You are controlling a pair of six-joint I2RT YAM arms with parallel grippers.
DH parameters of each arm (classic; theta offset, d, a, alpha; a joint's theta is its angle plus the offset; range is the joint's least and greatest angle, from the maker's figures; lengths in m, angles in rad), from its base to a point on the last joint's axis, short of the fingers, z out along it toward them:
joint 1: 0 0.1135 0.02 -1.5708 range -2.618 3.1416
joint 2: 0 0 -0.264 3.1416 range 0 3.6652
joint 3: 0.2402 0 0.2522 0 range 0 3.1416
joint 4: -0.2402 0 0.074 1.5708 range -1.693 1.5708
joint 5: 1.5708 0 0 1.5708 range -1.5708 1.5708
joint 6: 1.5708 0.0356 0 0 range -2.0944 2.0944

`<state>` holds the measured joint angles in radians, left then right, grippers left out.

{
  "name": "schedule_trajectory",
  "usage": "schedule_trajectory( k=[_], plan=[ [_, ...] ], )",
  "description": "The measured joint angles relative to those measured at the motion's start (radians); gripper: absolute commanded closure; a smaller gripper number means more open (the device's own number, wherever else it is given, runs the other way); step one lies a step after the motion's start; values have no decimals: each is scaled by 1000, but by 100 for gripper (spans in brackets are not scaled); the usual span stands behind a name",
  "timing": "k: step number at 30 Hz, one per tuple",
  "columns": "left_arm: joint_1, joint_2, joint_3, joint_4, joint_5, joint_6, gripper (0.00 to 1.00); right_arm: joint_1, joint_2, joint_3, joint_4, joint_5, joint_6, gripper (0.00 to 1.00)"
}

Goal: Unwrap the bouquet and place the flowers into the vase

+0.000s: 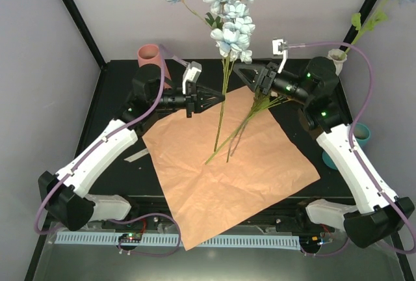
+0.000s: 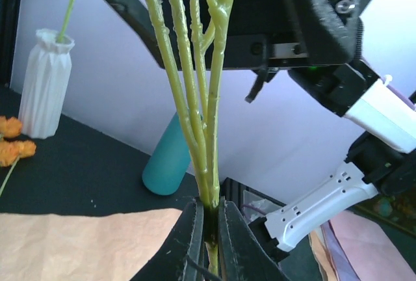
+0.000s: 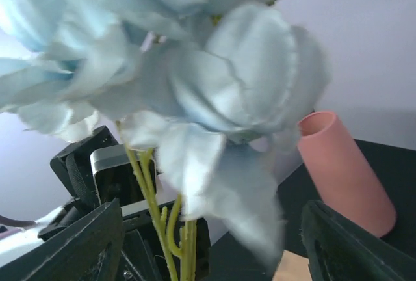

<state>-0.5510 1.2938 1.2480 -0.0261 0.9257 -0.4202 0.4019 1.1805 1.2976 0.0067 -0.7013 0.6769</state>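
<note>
Clamped shut with the left hand (image 2: 209,214) on the green stalk of a blue flower spray (image 1: 231,21), gripped low, just beneath the fork of the stalk. Held upright, with the pale blue blooms high above the black table (image 1: 117,92) and the stalk end down over the peach paper sheet (image 1: 227,170). Laid open and flat on the table under both arms, with several loose stems (image 1: 257,112) across its far corner.

Just beside the spray with the right hand (image 1: 250,76), spread wide and gripping nothing; seen from its wrist, fingers (image 3: 84,242) far apart at either side of the blurred blue blooms.

Well apart from the white ribbed vase (image 1: 337,56), upright at the far right corner with one green sprig in its neck. Some orange blooms (image 2: 13,147) on the table near that vase. Also a pink cylinder vase (image 1: 153,56) at the far left and a teal cylinder vase (image 1: 361,133) by the right arm.
</note>
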Motion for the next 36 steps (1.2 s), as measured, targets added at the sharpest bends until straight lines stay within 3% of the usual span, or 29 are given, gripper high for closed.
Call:
schedule_trajectory(
  k=[8, 12, 21, 27, 29, 30, 32, 34, 36],
  plan=[
    [0, -20, -5, 54, 33, -15, 98, 49, 67, 129, 12, -37, -15, 31],
    [0, -20, -5, 58, 39, -18, 98, 89, 105, 182, 10, -42, -29, 46],
    [-22, -20, -10, 42, 25, 8, 98, 96, 157, 208, 11, -49, -8, 63],
    [-34, -22, -10, -10, -17, 81, 96, 96, 167, 232, -18, -68, -20, 89],
    [-36, -29, -9, -27, -34, 107, 83, 96, 171, 239, -33, -71, -31, 94],
    [-37, -32, -9, -35, -45, 117, 62, 96, 175, 246, -43, -74, -35, 95],
    [-39, -43, -9, -67, -84, 143, 39, 96, 180, 255, -51, -84, -55, 96],
    [-40, -51, -9, -103, -132, 160, 4, 96, 179, 261, -53, -89, -82, 97],
    [-40, -65, -14, -126, -189, 175, 1, 96, 172, 262, -60, -85, -129, 97]
  ],
)
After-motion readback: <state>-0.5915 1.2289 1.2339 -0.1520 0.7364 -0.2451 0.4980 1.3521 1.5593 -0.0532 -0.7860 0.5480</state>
